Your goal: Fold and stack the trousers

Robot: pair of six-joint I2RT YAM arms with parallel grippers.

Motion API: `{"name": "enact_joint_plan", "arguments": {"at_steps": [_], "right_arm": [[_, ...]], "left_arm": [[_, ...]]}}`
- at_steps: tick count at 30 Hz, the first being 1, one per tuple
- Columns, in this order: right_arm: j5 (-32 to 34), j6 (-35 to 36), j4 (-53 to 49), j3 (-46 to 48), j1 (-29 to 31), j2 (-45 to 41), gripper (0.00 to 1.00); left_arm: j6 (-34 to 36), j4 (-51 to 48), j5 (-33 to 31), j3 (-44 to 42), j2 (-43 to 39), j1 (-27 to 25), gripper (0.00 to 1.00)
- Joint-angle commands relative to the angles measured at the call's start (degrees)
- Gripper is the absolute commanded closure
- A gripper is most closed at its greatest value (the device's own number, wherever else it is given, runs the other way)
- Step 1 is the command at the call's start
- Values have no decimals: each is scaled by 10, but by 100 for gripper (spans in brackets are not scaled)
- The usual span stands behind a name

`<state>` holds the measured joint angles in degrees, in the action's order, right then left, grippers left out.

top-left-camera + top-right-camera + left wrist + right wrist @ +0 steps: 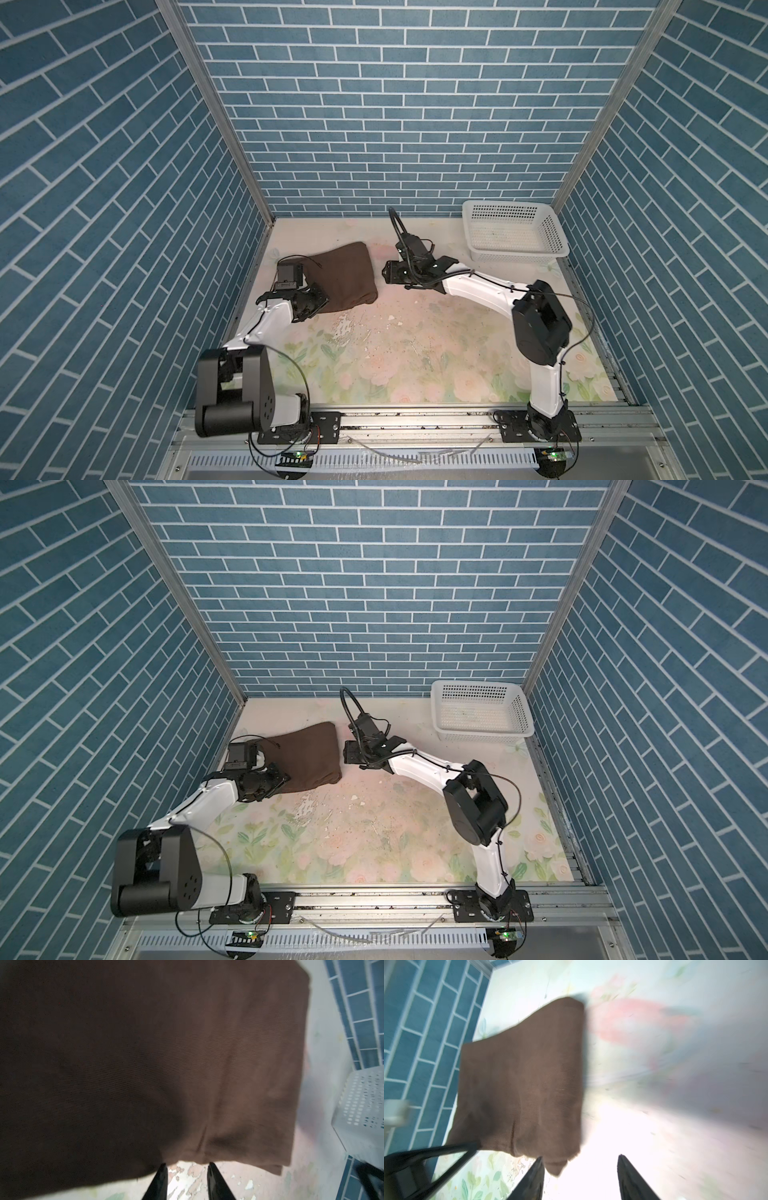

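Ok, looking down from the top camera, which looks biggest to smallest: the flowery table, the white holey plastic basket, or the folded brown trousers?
In a top view:
1. Flowery pastel table: by far the largest.
2 and 3. White perforated plastic basket and folded dark brown trousers: too close to rank; the left arm covers part of the trousers.

I get both top views from high at the front, looking down over the whole table [415, 357]; wrist cams sit close, both facing the trousers [166, 1053].
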<state>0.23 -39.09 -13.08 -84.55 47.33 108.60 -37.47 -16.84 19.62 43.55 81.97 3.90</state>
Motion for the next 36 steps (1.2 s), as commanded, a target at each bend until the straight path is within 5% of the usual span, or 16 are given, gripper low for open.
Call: {"name": "enact_joint_plan", "arguments": {"at_steps": [1, 13, 23, 29, 36], "right_arm": [[48, 13, 29, 83, -16, -84, 45], [126, -3, -14, 251, -31, -263, 45], [159, -5, -40, 310, -44, -304, 45], [174, 2, -28, 341, -53, -338, 45], [226, 29, -51, 359, -59, -410, 44]], "left_arm": [[-34, 88, 0, 6, 52, 3, 66], [-46, 119, -40, 140, 263, 6, 67], [-26, 46, -44, 314, 364, 32, 66], [-10, 6, -70, 337, 314, 32, 64], [18, -37, -145, 297, 144, 31, 58]]}}
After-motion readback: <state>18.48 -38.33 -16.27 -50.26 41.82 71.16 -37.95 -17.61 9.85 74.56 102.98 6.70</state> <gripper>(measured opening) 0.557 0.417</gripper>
